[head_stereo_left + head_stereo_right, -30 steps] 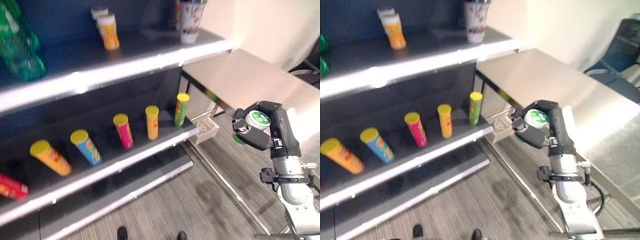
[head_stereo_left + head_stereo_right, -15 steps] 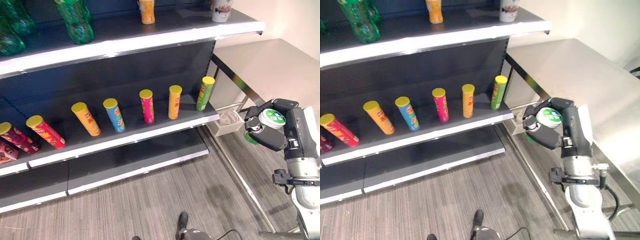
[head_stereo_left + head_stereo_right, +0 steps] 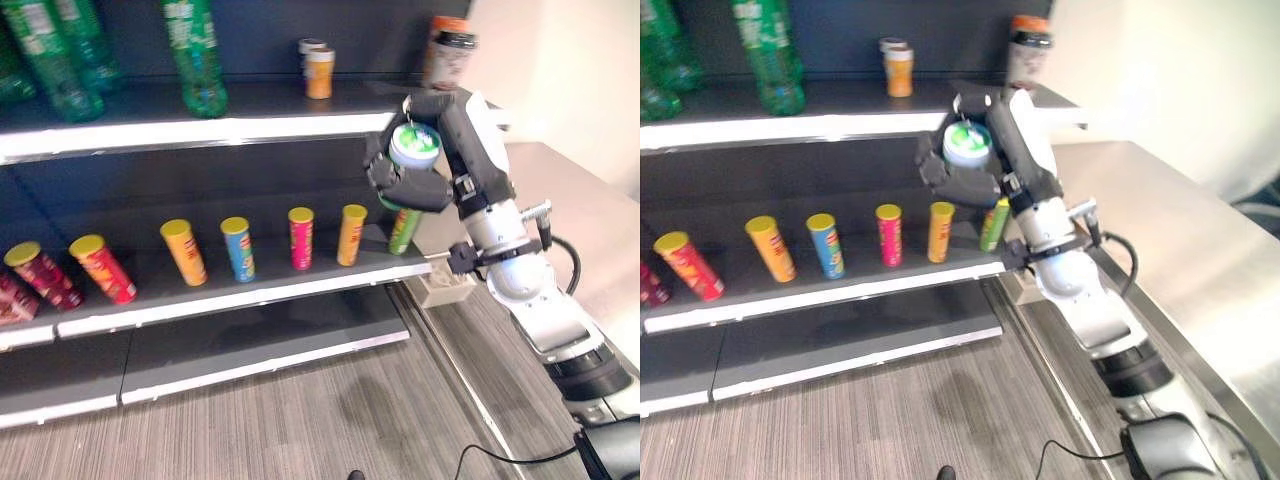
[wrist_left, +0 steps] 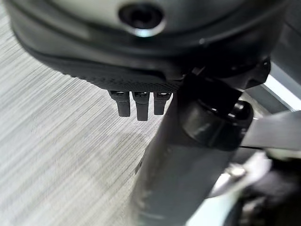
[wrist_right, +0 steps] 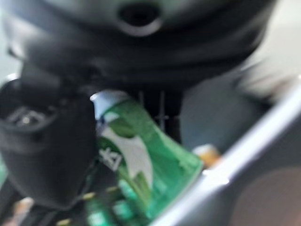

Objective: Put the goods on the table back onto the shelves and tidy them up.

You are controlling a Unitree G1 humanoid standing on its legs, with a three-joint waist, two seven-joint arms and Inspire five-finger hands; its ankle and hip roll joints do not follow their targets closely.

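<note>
Left eye view has the robot's right hand (image 3: 440,165) up in front of the dark metal shelving unit (image 3: 230,128), fingers and thumb curled tight round a green cylindrical can with a white-and-green lid (image 3: 414,146), lid facing the camera. Right wrist view backs that up: green can body wedged between thumb and fingers, no slack visible. So the can is off the table and in the air, level w/ the gap between the top shelf edge and the middle shelf, just right of the row of goods. On the middle shelf stand slim tubes w/ yellow lids: a green tube (image 3: 403,230) partly behind the hand, an orange tube (image 3: 350,234), a pink tube (image 3: 301,237), a blue tube (image 3: 237,248), more orange and red ones further left. Top shelf carries tall green plastic bottles (image 3: 196,58), a small orange can (image 3: 319,72) and a pale patterned cup w/ a dark lid, an orange container behind it. Stainless steel table (image 3: 1160,225) sits off to the right, well apart from the hand. Left hand (image 4: 136,101) points at the floor in its wrist view, short run of fingertips showing straight, holding nothing. Step in hand, I'd say: carry phase, can en route to a shelf slot. Next move prob. needs the can brought upright over a bare patch of shelf, set down gently, then the grip eased off w/o clipping the green tube nearby.
</note>
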